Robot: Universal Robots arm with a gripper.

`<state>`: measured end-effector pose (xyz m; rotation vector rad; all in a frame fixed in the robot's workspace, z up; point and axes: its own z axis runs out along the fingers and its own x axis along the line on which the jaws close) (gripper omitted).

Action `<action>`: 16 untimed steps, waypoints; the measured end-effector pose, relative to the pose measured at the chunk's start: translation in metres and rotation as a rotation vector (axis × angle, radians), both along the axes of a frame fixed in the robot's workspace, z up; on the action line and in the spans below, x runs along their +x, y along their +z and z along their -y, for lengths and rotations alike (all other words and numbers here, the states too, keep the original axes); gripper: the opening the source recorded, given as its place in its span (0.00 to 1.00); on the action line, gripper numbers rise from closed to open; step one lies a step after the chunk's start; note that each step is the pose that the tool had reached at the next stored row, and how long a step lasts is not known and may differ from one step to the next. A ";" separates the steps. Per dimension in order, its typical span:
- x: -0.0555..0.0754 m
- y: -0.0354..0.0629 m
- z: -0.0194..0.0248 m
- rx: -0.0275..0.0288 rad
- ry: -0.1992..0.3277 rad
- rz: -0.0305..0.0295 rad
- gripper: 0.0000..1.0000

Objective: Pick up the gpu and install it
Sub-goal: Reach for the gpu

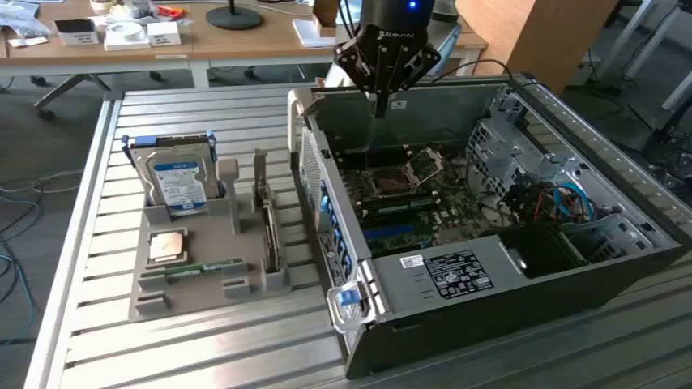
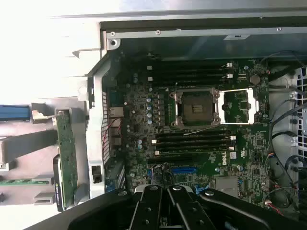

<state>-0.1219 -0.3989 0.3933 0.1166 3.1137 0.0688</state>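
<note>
The open tower case (image 1: 605, 267) lies on its side on the slatted metal table (image 1: 194, 348). Its motherboard (image 2: 144, 110) faces up directly beneath the gripper (image 1: 380, 105). The 2 fingers (image 2: 148, 206) are pressed together with nothing between them, hanging over the board's rear edge above the empty CPU socket (image 2: 195, 108).

Well off to the side of the fingers, beyond the case wall toward the exterior view's left, sits the grey parts holder (image 1: 194, 288). The hard drive (image 1: 181, 182) stands in its far slot.

The gpu (image 1: 267, 231) stands on edge in the slot nearest the case, apart from the fingers and untouched, with its silvery bracket end away from the camera. A memory stick (image 1: 206, 267) stands on its long edge in the holder further off.

The card looks light and stiff but fragile, a thin board with exposed parts. Its free upper edge seems the safest hold, pinched across the 2 flat faces close to the rigid bracket and clear of the contact edge.
</note>
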 end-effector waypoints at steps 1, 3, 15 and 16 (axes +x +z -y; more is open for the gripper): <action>0.000 0.0000 0.0000 0.0000 0.000 0.0000 0.11; 0.000 0.0000 0.0000 0.0000 0.000 0.0000 0.11; -0.006 -0.0002 0.0000 0.0000 0.000 0.0000 0.11; -0.007 -0.0002 0.0000 0.0000 0.000 0.0000 0.11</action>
